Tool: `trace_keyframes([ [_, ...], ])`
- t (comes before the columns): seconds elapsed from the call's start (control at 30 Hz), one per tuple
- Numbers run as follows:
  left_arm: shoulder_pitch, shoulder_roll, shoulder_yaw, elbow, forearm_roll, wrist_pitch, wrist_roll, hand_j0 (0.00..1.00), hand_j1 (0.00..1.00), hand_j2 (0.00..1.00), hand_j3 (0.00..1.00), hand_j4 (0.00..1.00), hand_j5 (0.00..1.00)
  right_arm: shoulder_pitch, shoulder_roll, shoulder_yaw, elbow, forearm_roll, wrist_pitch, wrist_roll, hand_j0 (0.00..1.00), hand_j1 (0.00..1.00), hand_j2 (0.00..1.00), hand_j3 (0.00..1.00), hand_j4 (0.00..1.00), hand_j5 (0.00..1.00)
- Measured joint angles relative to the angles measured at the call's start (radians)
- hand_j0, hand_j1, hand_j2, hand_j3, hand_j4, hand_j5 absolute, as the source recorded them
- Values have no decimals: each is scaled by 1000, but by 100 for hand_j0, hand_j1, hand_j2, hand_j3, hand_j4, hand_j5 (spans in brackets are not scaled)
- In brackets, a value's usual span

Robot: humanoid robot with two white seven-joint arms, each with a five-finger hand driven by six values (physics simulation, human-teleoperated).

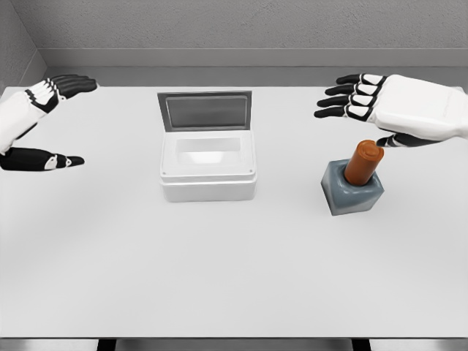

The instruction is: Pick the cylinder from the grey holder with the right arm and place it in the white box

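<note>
The left robot hand (40, 124) shows at the far left edge of the desk (219, 270), its fingers spread and its thumb held apart below them, gripping nothing and well away from the work. In the middle stands the white box (208, 172), its lid tipped up at the back and its inside bare. Further right, the grey holder (352, 191) sits on the desk with the orange-brown cylinder (363, 164) standing in it, leaning slightly, its upper part sticking out above the holder. The right robot hand (365, 113) hovers just above and behind the cylinder, fingers stretched out toward the left and thumb reaching down close to the cylinder's top, with nothing in its grasp. By the look of it the task is at its start: the grasp is not yet made, and the lift, the carry across to the box and the release all remain.
</note>
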Motion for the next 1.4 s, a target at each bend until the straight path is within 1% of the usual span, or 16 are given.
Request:
trace_keyframes([
  [0.23,3,-15,35,3,8,0,2,100,100,100,100,100,100,-3,-5,3,1,-7,0,-6,100,100,100,100,100,100],
  [0.27,5,-23,35,7,25,0,2,100,100,100,100,100,100,-12,-9,0,4,-5,0,9,100,100,100,100,100,100],
  [0.3,6,-30,31,14,52,0,1,100,100,100,100,100,100,-42,-10,-2,6,-1,-1,55,100,100,100,100,100,100],
  [0.33,6,-35,19,28,97,0,-3,100,100,100,100,100,100,-60,-9,-7,10,-21,0,142,100,100,100,100,100,100],
  [0.4,0,-41,-23,45,230,0,-41,100,100,100,100,100,100,-84,9,-18,33,-97,-1,322,100,100,100,100,100,100],
  [0.43,-3,-44,-45,48,305,0,-72,100,100,100,100,100,100,-95,24,-22,46,-150,-1,380,100,100,100,100,100,100],
  [0.47,-23,-53,-61,48,381,18,-105,100,100,100,100,100,100,-113,34,-24,56,-189,-1,421,100,100,100,100,100,100],
  [0.53,-71,-80,-81,48,523,109,-178,100,100,100,100,100,100,-135,45,-27,68,-228,-1,472,100,100,100,100,100,100],
  [0.6,-101,-113,-92,50,637,224,-235,100,100,100,100,100,100,-140,50,-28,73,-231,-1,498,100,100,100,100,100,100],
  [0.67,-158,-153,-96,56,745,340,-270,100,100,100,100,100,100,-140,56,-25,76,-198,-2,512,100,100,100,100,100,100],
  [0.77,-189,-208,-100,79,872,460,-292,100,100,100,100,100,100,-138,61,-7,78,-154,-2,521,100,100,100,100,100,100],
  [0.87,-216,-264,-124,124,918,512,-297,100,100,100,100,100,100,-138,64,16,79,-107,-2,524,100,100,100,100,100,100],
  [1.07,-256,-352,-149,218,945,578,-299,100,100,100,100,100,100,-138,107,73,114,-47,-2,526,100,100,100,100,100,100],
  [1.17,-256,-380,-151,269,947,593,-299,100,100,100,100,100,100,-140,142,94,139,-23,-2,526,100,100,100,100,100,100],
  [1.27,-273,-395,-152,307,948,599,-299,100,100,100,100,100,100,-138,170,103,149,-2,-2,526,100,100,100,100,100,100],
  [1.4,-276,-406,-153,333,946,601,-299,100,100,100,100,100,100,-140,191,120,172,23,-2,526,100,100,100,100,100,100],
])
